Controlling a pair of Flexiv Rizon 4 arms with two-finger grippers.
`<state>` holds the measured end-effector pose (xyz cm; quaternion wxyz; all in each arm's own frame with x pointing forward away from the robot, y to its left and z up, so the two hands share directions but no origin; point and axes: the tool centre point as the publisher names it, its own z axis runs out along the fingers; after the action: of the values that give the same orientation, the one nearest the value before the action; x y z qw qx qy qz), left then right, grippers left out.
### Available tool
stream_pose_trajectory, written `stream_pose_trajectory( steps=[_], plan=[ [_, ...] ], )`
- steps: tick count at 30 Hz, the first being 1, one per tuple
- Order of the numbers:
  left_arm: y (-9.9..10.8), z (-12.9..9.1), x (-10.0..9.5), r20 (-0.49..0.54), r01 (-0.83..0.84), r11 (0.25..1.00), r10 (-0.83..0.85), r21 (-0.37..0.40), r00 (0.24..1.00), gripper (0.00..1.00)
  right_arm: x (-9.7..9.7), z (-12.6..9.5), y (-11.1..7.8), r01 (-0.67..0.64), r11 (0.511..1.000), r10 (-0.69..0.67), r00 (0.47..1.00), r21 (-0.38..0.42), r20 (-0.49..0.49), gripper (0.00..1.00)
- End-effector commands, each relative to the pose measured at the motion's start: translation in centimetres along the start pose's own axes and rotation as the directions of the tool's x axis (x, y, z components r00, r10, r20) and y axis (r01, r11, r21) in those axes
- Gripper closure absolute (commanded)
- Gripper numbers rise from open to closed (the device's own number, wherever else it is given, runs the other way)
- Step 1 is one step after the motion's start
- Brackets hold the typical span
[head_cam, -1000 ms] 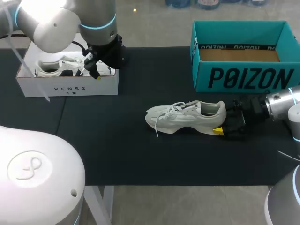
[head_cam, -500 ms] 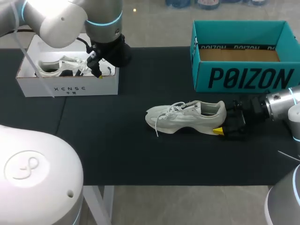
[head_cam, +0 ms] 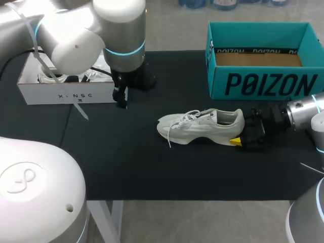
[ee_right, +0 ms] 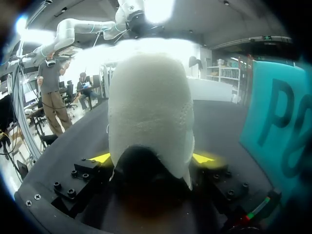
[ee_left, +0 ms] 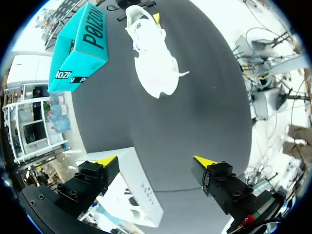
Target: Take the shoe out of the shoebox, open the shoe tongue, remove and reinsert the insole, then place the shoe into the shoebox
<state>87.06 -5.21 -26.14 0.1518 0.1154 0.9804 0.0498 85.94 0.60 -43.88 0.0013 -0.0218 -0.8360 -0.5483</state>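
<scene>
The shoe (head_cam: pixel 201 126) is white textured cloth. The teal box (head_cam: pixel 263 85) and white box (head_cam: pixel 66 95) look like matt cardboard; the table (head_cam: pixel 152 167) is matt black.

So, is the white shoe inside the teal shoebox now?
No, the shoe lies on the black table, outside the teal shoebox.

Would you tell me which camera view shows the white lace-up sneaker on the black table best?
The head view: the white lace-up sneaker shows whole, toe to heel. The left wrist view also shows it whole, but far off. The right wrist view shows only its heel, close up.
</scene>
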Motion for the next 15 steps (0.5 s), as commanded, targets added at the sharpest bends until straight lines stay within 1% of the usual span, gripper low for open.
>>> stream_pose_trajectory(
  steps=[1, 3, 4, 5, 7, 15],
  plan=[
    [-3.2, 0.9, 1.2, -0.025, 0.706, 0.700, -0.708, 0.111, 0.706, 0.00, 0.0, 0.8, -0.7, -0.001, 1.000, 0.001, 1.000, 0.001, -0.001, 1.00],
    [-4.4, 1.2, 1.4, -0.070, 0.757, 0.637, -0.757, 0.142, 0.650, 0.00, 0.0, 0.8, -0.7, -0.001, 1.000, 0.001, 1.000, 0.001, -0.001, 1.00],
    [-5.1, 1.3, 1.4, -0.064, 0.787, 0.604, -0.787, 0.126, 0.614, 0.00, 0.0, 0.8, -0.7, -0.001, 1.000, 0.001, 1.000, 0.001, -0.001, 1.00],
    [-5.8, 1.4, 1.4, -0.079, 0.814, 0.571, -0.811, 0.111, 0.580, 0.00, 0.0, 0.8, -0.7, -0.001, 1.000, 0.001, 1.000, 0.001, -0.001, 1.00],
    [-7.6, 1.6, 1.1, -0.139, 0.849, 0.516, -0.838, 0.110, 0.528, 0.00, 0.0, 0.8, -0.7, -0.001, 1.000, 0.001, 1.000, 0.001, -0.001, 1.00],
    [-7.6, 1.6, 1.1, -0.139, 0.849, 0.516, -0.838, 0.110, 0.528, 0.00, 0.0, 0.8, -0.7, -0.001, 1.000, 0.001, 1.000, 0.001, -0.001, 1.00]
  ],
)
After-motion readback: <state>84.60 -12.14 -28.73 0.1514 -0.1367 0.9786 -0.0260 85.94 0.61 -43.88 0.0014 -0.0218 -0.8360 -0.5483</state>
